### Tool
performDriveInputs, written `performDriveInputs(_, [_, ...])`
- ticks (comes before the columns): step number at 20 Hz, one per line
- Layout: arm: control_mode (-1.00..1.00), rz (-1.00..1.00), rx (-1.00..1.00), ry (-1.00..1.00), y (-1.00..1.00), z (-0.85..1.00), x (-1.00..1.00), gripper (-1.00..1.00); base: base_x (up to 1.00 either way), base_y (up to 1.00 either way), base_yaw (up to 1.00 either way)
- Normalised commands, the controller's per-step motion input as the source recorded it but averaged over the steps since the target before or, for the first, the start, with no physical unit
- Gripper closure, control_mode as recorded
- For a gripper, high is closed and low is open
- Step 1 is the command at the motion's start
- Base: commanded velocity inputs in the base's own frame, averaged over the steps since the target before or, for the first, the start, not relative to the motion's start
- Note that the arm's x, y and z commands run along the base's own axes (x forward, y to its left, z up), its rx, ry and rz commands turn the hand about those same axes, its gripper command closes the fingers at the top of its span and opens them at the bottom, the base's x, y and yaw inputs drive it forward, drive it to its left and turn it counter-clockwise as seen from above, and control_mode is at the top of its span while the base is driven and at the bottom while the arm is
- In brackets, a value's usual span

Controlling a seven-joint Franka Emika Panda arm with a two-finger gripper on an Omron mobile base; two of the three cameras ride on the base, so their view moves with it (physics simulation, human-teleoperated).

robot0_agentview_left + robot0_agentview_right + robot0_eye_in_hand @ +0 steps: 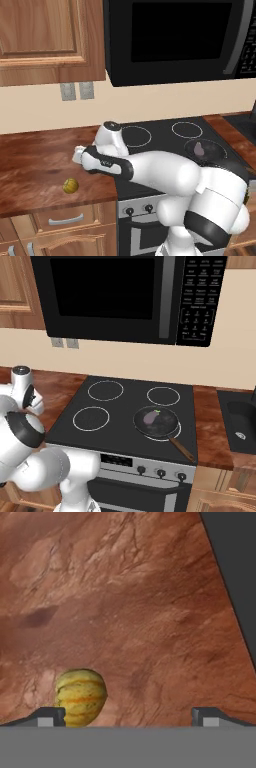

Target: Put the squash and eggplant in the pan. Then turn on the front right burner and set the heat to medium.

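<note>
The squash (70, 185), a small yellow-olive striped ball, lies on the wooden counter left of the stove. In the hand view the squash (80, 697) sits low, just inside the left fingertip (50, 716). My gripper (128, 717) is open, hovering over the counter with nothing gripped; my hand (78, 155) is above and slightly behind the squash. The purple eggplant (150, 416) lies in the dark pan (171, 429), which stands on the front right burner (158, 439). The pan's brown handle (182, 449) points to the stove's front right.
The black cooktop (125, 406) shows three other white burner rings. Knobs (161, 472) line the stove front. A microwave (125, 296) hangs above. A sink (240, 426) lies at the far right. The cooktop edge (235, 587) runs along the right of the hand view.
</note>
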Motion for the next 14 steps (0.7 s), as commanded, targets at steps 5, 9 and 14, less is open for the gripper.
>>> performDriveInputs(5, [-1.0, 0.0, 0.0, 0.13, 0.32, 0.0, 0.03, -1.0, 0.0, 0.0, 0.0])
performDriveInputs(9, [-1.0, 0.0, 0.0, 0.09, 0.27, 0.0, 0.02, -1.0, 0.0, 0.0, 0.0])
performDriveInputs(14, [-1.0, 0.0, 0.0, 0.01, 0.24, -0.02, 0.02, -1.0, 0.0, 0.0, 0.0])
